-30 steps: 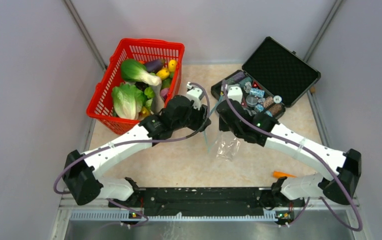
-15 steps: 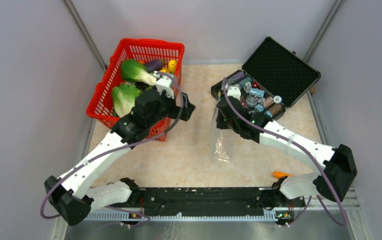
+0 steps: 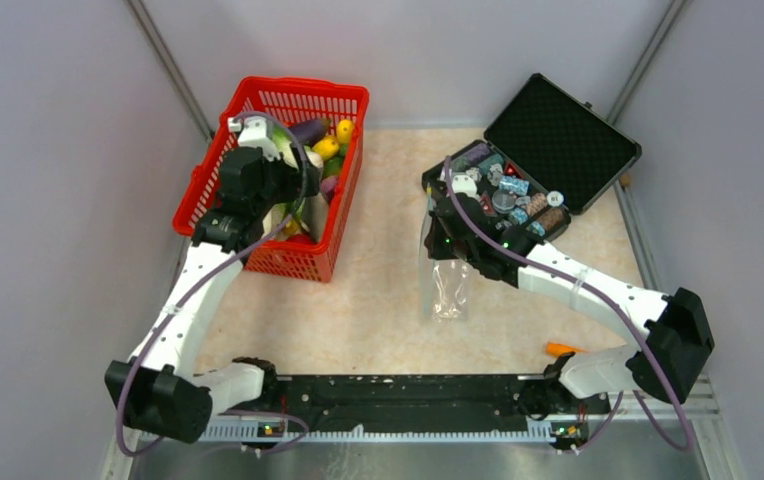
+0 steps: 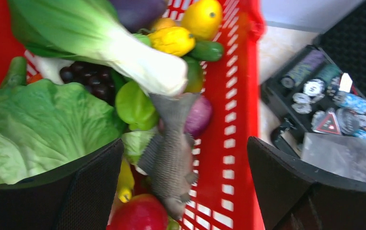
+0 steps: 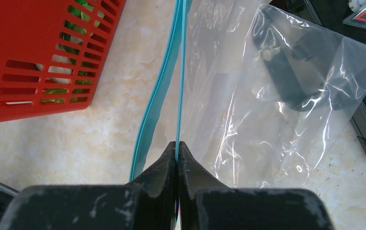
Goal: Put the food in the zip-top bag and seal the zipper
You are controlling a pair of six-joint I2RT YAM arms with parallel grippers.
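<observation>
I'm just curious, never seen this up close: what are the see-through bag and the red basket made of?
The bag looks like thin clear plastic film, glossy: it wrinkles, glints, and the table shows through. The basket seems rigid moulded plastic, smooth red, with a regular grid of slots.

The zip-top bag (image 5: pixel 286 96) is glossy crinkled plastic, the basket (image 4: pixel 252 72) smooth red plastic.
</observation>
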